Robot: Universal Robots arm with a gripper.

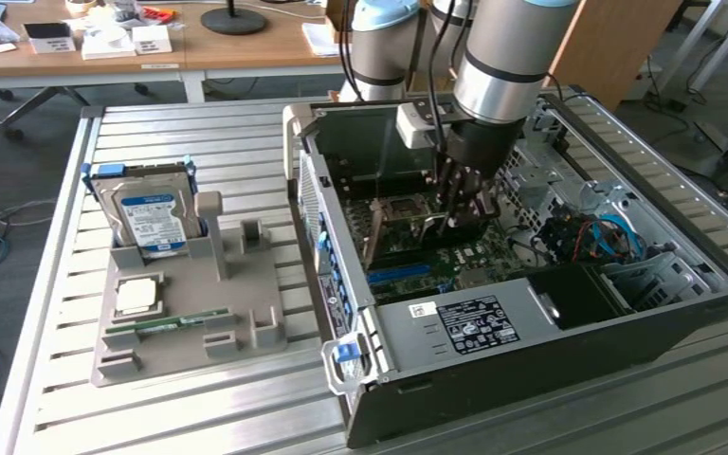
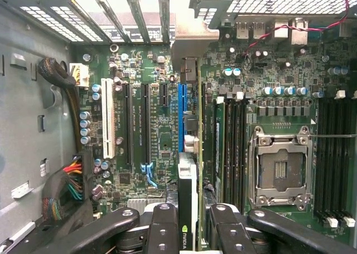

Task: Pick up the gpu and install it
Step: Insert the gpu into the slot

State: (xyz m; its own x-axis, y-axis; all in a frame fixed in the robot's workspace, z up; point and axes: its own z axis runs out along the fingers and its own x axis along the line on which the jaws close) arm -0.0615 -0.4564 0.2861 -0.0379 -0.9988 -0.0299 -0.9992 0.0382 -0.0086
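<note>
Gpu (image 2: 188,181) is clamped edge-on between the fingers (image 2: 164,229) of the gripper (image 2: 192,212), which are closed on its two faces. It hangs straight out from the end effector inside the open computer case (image 1: 667,322). In the wrist view its long axis runs in line with the blue slot (image 2: 181,117) on the motherboard (image 2: 156,131). Its silver bracket (image 2: 192,47) points toward the case's rear openings. The card's lower edge lies just beside that slot, and I cannot tell whether the two touch. As I judge it, the move turns on this pairing: card edge parallel to the slot, and the slot lying beyond the card from the gripper.

Nearest in the exterior view, a slatted metal table (image 1: 212,408) carries two containers. On the exterior view's left a grey holder (image 1: 257,284) keeps a memory stick (image 1: 162,324) at its near end. A processor chip (image 1: 136,296) lies behind that, and a hard drive (image 1: 149,216) stands upright at the far end. On the exterior view's right the case lies on its side, with a labelled power supply (image 1: 472,322) in its near corner and blue cables (image 1: 610,237) further right. The arm (image 1: 503,66) reaches down into its middle. An empty processor socket (image 2: 279,170) sits on the board beside the card. Farthest off stand wooden desks (image 1: 111,57)
</note>
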